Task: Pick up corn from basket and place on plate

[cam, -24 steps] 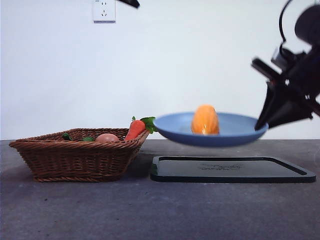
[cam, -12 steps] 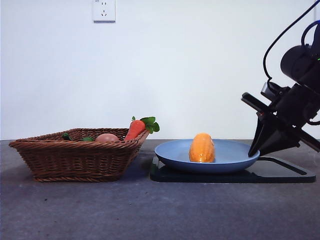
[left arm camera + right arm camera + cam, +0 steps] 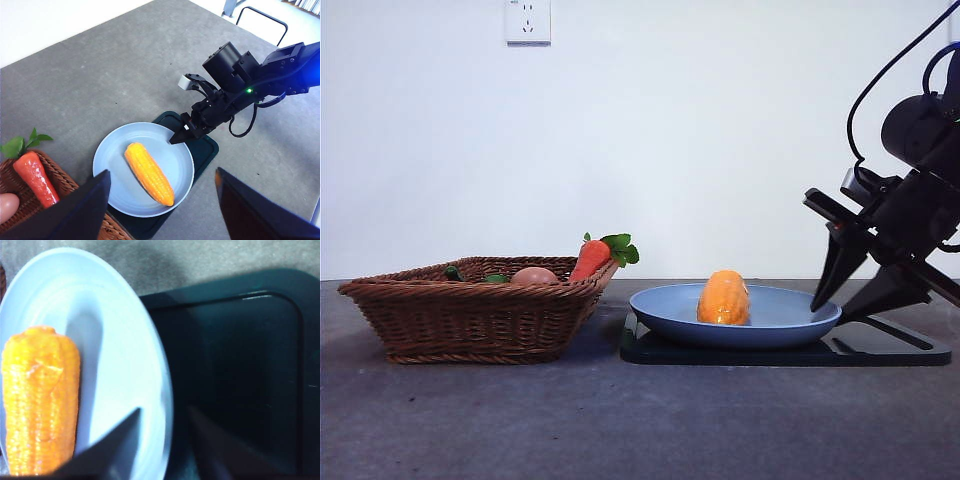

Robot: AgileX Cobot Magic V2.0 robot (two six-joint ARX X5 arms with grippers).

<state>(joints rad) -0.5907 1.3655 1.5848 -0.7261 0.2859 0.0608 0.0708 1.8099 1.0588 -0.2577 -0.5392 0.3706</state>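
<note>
The corn (image 3: 724, 298) lies on its side on the light-blue plate (image 3: 770, 325), which rests on the black tray (image 3: 890, 350). My right gripper (image 3: 832, 310) is open at the plate's right edge, one jaw over the plate and one outside the rim. In the right wrist view the rim (image 3: 167, 390) runs between the jaws of the right gripper (image 3: 164, 412), with the corn (image 3: 40, 400) beside them. My left gripper (image 3: 161, 175) hangs open and empty high above the corn (image 3: 149, 172) and plate (image 3: 112, 152). The wicker basket (image 3: 470, 310) stands to the left.
A carrot (image 3: 592, 258) leans on the basket's right rim and a peach egg (image 3: 534, 275) lies inside with some green pieces. The tray (image 3: 206, 150) sticks out from under the plate toward the right arm. A wall socket (image 3: 528, 20) sits high behind.
The plate with the corn came down from mid-air onto the black tray. The right gripper then opened off the rim. The left arm's tip left the front view.
</note>
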